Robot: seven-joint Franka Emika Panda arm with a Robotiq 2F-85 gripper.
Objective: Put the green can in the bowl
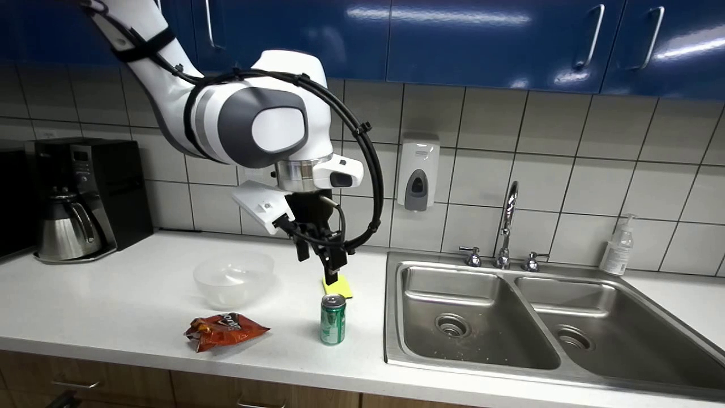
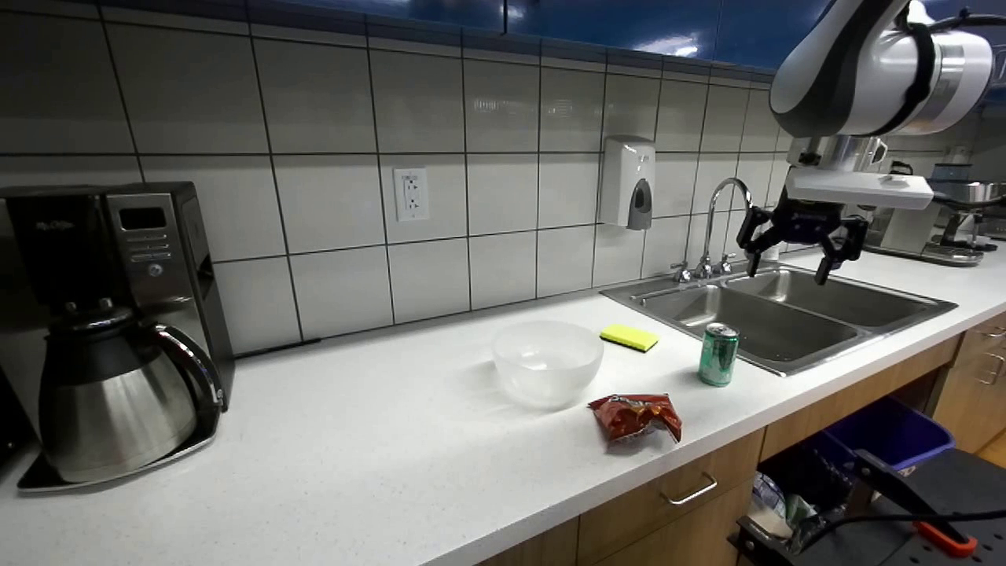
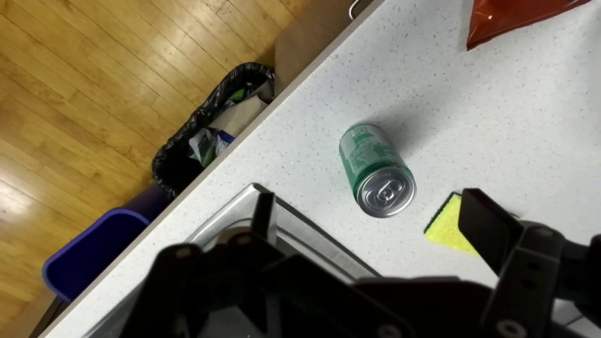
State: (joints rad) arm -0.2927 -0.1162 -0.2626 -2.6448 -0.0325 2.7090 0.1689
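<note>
The arm (image 1: 170, 99) is glossy white, edged in dark grey. A grey patch (image 1: 235, 127) frames a white, rounded panel (image 1: 278, 129). Black straps (image 1: 161, 42) pin black cables (image 1: 371, 164) that bow out in a wide arc. Under a silvery collar (image 1: 303, 174) juts a white plate (image 1: 256, 199). The claw (image 2: 787, 275) is black and jointed, with round screws (image 3: 512, 328) showing in the wrist view.

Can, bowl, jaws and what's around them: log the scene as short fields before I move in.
Can: upright on the counter, between bag and sink
Bowl: on the counter; can not in it yet
Jaws: open, holding nothing, above counter level
Bag: beside the bowl, toward the counter's front edge
Sponge: flat on the counter, between bowl and sink
</note>
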